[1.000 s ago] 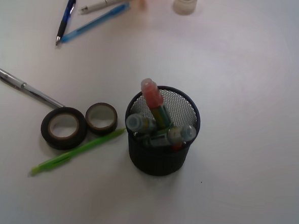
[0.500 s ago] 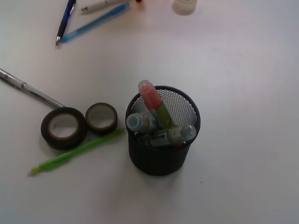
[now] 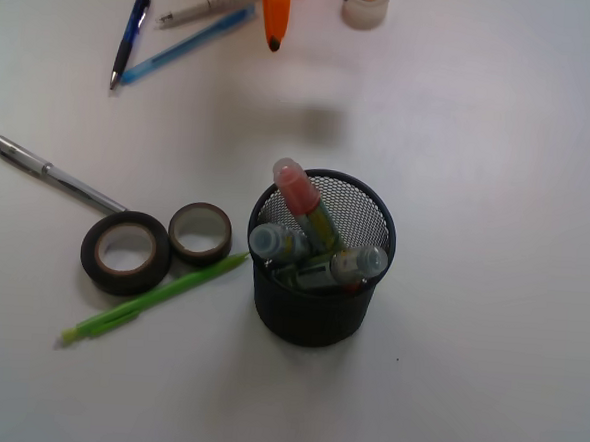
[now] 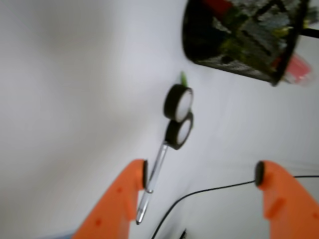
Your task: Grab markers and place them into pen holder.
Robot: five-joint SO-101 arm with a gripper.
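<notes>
front view: a black mesh holder (image 3: 318,283) stands on a white table (image 3: 497,193), a little below the middle. three markers (image 3: 314,244) are inside it, leaning; the one with a pink cap (image 3: 295,188) sticks up above the rim, the other two show pale round ends at the left and right of the opening. just left of the holder lie two tape rolls (image 3: 158,245) side by side and a thin green pencil (image 3: 155,300) whose tip reaches the holder's base. a silver pen (image 3: 57,174) lies farther left. at the top left are three pens (image 3: 172,28); a clear roll (image 3: 366,5) sits at the top edge. an orange finger (image 3: 275,11) pokes in from the top.

wrist view: the gripper (image 4: 202,177) has its two orange fingers spread wide apart with nothing between them. beyond it are the silver pen (image 4: 152,184), the tape rolls (image 4: 179,117) and the holder (image 4: 239,37) with markers inside, at the top right.
</notes>
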